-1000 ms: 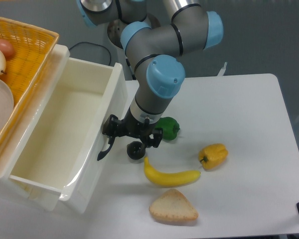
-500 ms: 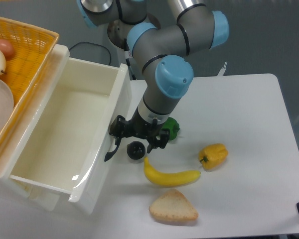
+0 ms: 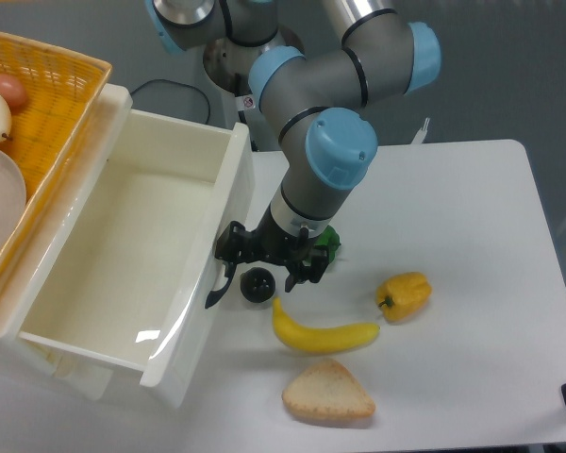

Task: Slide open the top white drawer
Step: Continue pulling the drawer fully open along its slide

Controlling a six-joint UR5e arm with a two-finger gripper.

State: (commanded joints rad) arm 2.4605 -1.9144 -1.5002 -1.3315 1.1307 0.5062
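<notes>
Robotics laboratory test bench. An industrial robot arm with grey links and light blue joint caps is mounted at 12 o'clock behind a plain white table; a black cable trails at 11 o'clock against a bare grey backdrop. Toy-like food props lie at 5 o'clock: a banana, a yellow pepper and a bread slice. A white plastic drawer unit and a yellow wicker basket occupy 9 o'clock.

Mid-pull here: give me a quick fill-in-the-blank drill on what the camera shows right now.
1. The tool is at the top white drawer's black ____.
2. The inside of that drawer is ____.
3. The banana lies between the yellow pepper and the slice of ____.
4. The wicker basket is ____ in colour.

Missing words: handle; empty; bread; yellow
</notes>
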